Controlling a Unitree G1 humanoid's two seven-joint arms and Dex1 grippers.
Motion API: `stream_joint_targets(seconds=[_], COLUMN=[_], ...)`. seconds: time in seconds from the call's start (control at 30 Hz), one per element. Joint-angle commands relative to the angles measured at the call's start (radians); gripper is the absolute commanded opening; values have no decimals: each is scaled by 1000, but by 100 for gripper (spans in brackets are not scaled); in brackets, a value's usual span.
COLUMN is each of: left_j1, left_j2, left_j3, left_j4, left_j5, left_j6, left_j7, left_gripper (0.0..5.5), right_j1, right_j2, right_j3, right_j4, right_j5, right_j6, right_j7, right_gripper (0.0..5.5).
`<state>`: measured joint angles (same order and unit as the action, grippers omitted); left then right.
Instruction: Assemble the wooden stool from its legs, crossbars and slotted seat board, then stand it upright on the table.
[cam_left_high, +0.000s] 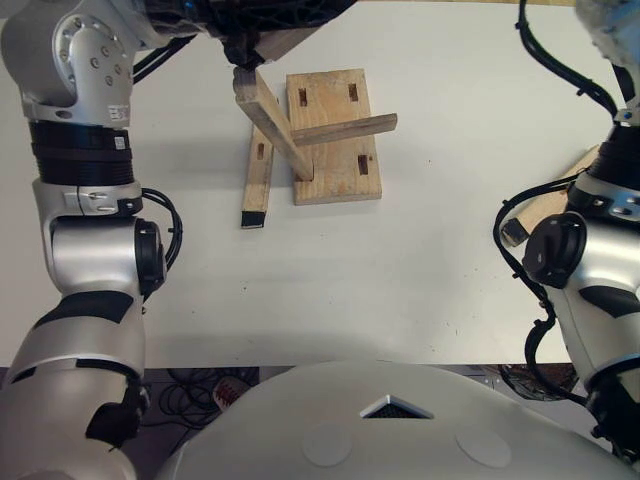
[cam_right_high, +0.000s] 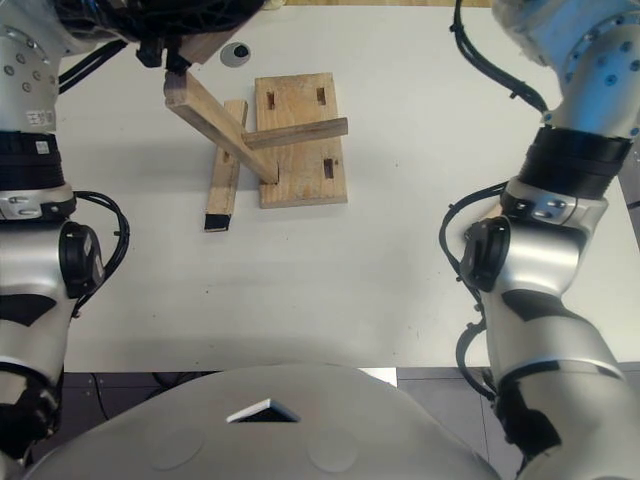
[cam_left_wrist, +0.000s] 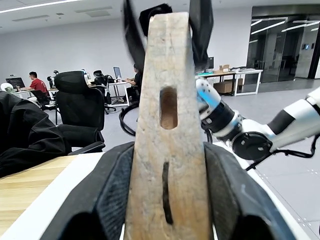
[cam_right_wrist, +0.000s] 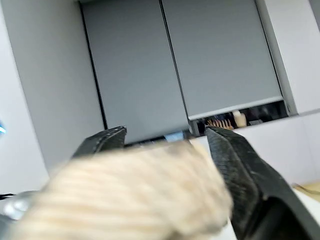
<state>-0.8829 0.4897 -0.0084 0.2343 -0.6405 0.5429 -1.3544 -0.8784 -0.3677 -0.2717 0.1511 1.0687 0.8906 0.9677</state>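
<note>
Left eye view crops the left hand (cam_left_high: 241, 48) gripping a leg (cam_left_high: 274, 125).

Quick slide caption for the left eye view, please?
Left gripper holds a slotted pale wooden leg up beyond the far edge of the rectangular wooden seat board.

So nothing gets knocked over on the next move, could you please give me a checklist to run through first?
1. Left tool gripping the held leg: ok.
2. Unheld leg upright in the seat board slot: not ok, it leans.
3. Crossbar seated in the leaning leg: cannot tell.
4. Spare leg lying flat beside the seat board, apart from the left tool: ok.
5. Right tool load: a wooden piece.
</note>
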Motion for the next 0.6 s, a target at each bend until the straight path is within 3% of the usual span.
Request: stream_joint_targets(seconds=[0.03, 0.27, 0.43, 0.47, 0.6], left_j1=[-28, -15, -25, -28, -37], left_j2=[-16, -23, -34, -37, -28], left_j3=[10, 10, 18, 20, 44], left_j4=[1, -2, 42, 50, 60], left_j5=[-16, -11, 20, 24, 12], left_j6=[29, 42, -1, -13, -33], left_j7=[9, 16, 45, 49, 42], left_gripper=[200, 199, 199, 236, 293], right_j1=[9, -5, -44, -50, -58], right_j2=[-8, 1, 19, 21, -8], right_j3=[25, 5, -25, -24, 9], right_j4=[-22, -19, 25, 37, 104], right_j5=[-57, -24, -54, -72, -179], right_j6=[-52, -33, -92, -114, -212], right_j7=[1, 1, -55, -65, -67], right_gripper=[340, 225, 222, 219, 210])
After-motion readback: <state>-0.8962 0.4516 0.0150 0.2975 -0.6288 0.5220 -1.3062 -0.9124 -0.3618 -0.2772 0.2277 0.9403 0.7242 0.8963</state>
